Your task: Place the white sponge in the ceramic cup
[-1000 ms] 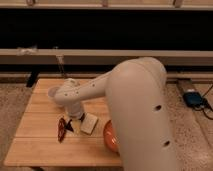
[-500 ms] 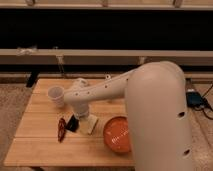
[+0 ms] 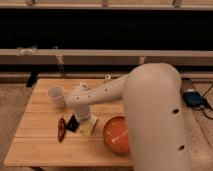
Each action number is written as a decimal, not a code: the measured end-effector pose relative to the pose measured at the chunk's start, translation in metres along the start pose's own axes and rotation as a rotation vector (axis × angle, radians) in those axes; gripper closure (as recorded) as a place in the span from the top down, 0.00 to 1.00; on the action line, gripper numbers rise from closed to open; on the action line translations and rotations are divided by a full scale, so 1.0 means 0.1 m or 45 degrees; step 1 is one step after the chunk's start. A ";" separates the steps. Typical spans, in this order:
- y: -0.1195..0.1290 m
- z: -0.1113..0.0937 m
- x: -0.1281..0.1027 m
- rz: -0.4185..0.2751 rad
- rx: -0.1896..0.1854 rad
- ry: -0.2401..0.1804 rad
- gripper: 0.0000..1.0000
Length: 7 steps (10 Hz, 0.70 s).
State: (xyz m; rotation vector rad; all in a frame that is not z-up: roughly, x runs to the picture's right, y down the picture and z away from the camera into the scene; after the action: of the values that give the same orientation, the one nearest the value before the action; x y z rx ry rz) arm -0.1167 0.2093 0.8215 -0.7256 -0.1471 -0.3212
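Working grasp step: gripper (image 3: 82, 116) low over white sponge (image 3: 88, 126); opening and hold can't tell. Sponge on table (image 3: 35, 145), between black slab (image 3: 73, 123) and orange bowl (image 3: 118, 134). Grab centred, avoid slab, lift clear before swinging to ceramic cup (image 3: 56, 95).

Wooden slat table (image 3: 35, 146), with the gripper (image 3: 83, 119) low over its middle. White sponge (image 3: 89, 129) sits right at the gripper tip, toward the near edge; can't tell if it rests on the wood. Black slab (image 3: 73, 123) is just beside the gripper on the view's left, tilted, with the thin dark-red item (image 3: 61, 129) next past it. Orange bowl (image 3: 118, 134) lies near the gripper on the opposite side. Ceramic cup (image 3: 56, 95) stands upright beyond the gripper, toward the far left corner, apart from it.
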 end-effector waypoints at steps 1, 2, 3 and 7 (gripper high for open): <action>0.01 0.02 0.04 0.003 0.000 0.007 0.80; 0.01 0.03 0.10 0.006 0.002 0.020 0.80; 0.01 0.04 0.14 0.012 0.004 0.027 0.80; 0.03 0.12 0.23 0.059 0.016 0.054 0.58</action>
State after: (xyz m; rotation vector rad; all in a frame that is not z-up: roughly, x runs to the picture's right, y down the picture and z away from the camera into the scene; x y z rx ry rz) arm -0.0941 0.2137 0.8346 -0.7085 -0.0920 -0.2906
